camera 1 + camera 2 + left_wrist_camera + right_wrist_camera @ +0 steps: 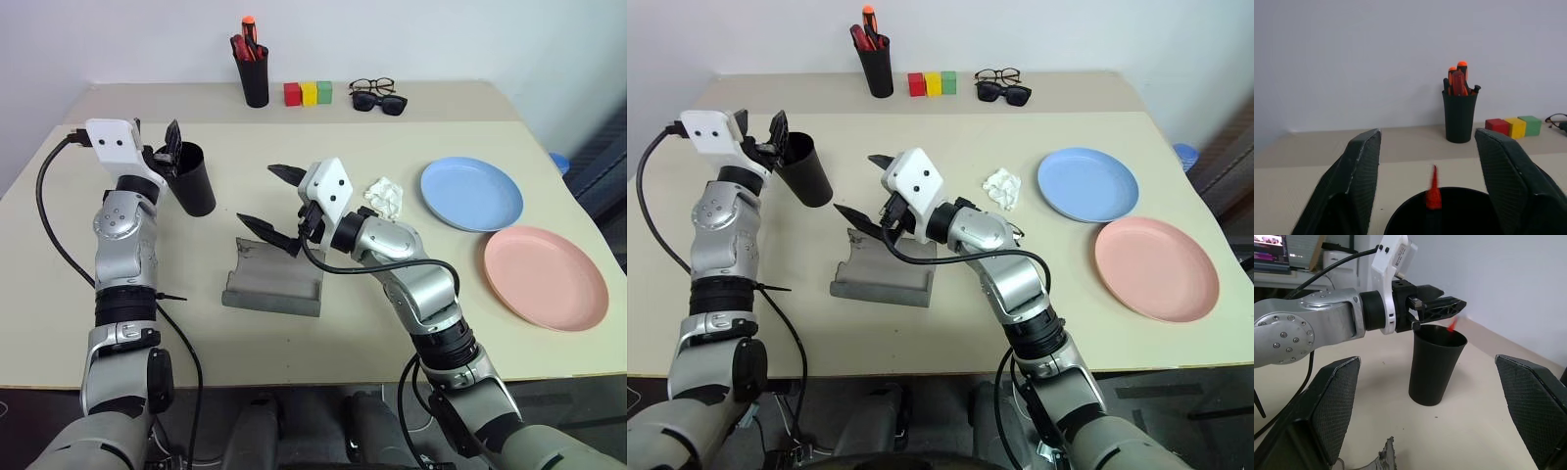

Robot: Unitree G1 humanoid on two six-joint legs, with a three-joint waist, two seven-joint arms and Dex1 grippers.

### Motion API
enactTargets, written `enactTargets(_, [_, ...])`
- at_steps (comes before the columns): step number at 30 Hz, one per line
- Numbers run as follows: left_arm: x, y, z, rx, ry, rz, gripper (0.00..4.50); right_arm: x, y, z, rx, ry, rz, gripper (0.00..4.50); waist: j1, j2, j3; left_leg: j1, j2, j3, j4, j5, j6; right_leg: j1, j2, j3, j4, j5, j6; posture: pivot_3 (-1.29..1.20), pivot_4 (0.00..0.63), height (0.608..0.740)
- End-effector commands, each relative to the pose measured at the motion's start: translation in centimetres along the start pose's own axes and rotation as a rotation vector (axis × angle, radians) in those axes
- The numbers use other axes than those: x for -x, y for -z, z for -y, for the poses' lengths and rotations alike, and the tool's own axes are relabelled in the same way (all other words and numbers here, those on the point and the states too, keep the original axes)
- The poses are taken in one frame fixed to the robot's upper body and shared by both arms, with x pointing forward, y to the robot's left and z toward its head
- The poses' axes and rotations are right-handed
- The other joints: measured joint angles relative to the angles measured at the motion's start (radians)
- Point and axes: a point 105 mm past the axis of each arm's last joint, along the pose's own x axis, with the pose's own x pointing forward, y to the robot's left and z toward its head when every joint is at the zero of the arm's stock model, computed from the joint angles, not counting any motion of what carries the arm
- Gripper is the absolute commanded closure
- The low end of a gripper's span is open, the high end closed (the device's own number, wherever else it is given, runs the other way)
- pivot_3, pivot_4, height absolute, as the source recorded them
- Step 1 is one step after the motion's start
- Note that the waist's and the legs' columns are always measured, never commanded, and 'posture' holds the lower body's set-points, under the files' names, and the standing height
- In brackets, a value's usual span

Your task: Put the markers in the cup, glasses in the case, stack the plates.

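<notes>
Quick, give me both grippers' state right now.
Left gripper: open over the cup; a red marker shows at the cup's mouth, between the fingers but not gripped.
Right gripper: open, empty, above the grey case.

matt black plastic cup [193, 179] – grey case [273, 281] (cloth-like), rough.

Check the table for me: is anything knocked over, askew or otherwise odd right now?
Nothing is knocked over or spilled. Two things stand out: a crumpled white wad lies loose between the grey case and the blue plate, and a red marker pokes from the rim of the black cup, under the open left gripper.
</notes>
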Motion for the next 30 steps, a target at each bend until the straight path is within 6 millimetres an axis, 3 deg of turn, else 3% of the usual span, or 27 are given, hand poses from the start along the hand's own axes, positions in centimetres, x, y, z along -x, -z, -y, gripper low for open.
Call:
enactTargets(1, [0.2,-3.7,-0.6,0.003,0.014,0.134,1.64,0.1,-1.5,-0.4,0.039,-0.026,0.044,0.00,0.000,0.000,0.000,0.000,0.000,0.000,0.000,0.000,0.000,0.000,0.000,0.000,0.000,0.000,0.000,0.00,0.150,0.740])
enactTargets(5, [1.6,-6.3,1.9,0.048,0.294,0.135,1.64,1.9,-0.6,0.7,0.076,-0.039,-0.016,0.00,0.000,0.000,0.000,0.000,0.000,0.000,0.000,0.000,0.000,0.000,0.000,0.000,0.000,0.000,0.000,0.00,0.150,0.740])
enactTargets(9, [4.4,-6.3,4.9,0.054,0.611,-0.017,0.34,4.2,0.4,2.2,0.101,-0.035,-0.092,0.00,0.000,0.000,0.000,0.001,0.000,0.000,0.000,0.000,0.000,0.001,0.000,0.000,-0.001,0.000,0.000,0.00,0.150,0.740])
enactTargets(10, [6.1,-5.6,6.5,0.037,0.766,-0.113,0.03,5.3,0.7,2.8,0.108,-0.045,-0.129,0.00,-0.001,0.000,0.000,0.001,0.000,0.000,0.000,0.000,0.000,0.001,0.000,0.000,-0.001,0.000,0.000,0.00,0.150,0.740])
enactTargets(14, [12.2,-2.5,10.0,-0.091,1.179,-0.387,0.03,8.7,1.8,3.8,0.114,-0.107,-0.262,0.00,0.001,0.002,0.001,0.001,0.000,0.000,-0.001,0.000,0.001,0.003,0.000,0.000,-0.002,0.000,0.000,0.00,0.150,0.740])
enactTargets(19, [15.1,0.6,11.7,-0.138,1.377,-0.553,0.03,11.5,2.6,4.5,0.109,-0.111,-0.362,0.00,0.000,0.002,0.001,0.002,0.001,0.002,-0.001,0.000,0.001,0.004,0.002,0.000,-0.002,0.000,-0.001,0.00,0.150,0.740])
enactTargets(24, [16.5,3.3,12.4,-0.222,1.510,-0.660,0.03,12.4,2.9,4.5,0.105,-0.087,-0.389,0.00,0.000,0.002,0.001,0.002,0.002,0.003,-0.001,0.000,0.001,0.004,0.002,0.000,-0.002,0.000,-0.001,0.00,0.150,0.740])
enactTargets(27, [16.7,4.3,12.6,-0.253,1.552,-0.703,0.81,12.4,2.9,4.3,0.099,-0.075,-0.384,0.00,0.002,0.002,0.001,0.002,0.002,0.003,-0.001,0.000,0.001,0.004,0.002,0.000,-0.002,0.000,-0.001,0.00,0.150,0.740])
enactTargets(30, [16.8,5.1,12.6,-0.292,1.573,-0.729,2.28,12.4,2.9,4.2,0.097,-0.061,-0.377,0.00,0.003,0.002,0.001,0.001,0.001,0.004,0.000,-0.001,0.001,0.004,0.002,0.000,-0.002,0.000,-0.001,0.00,0.150,0.740])
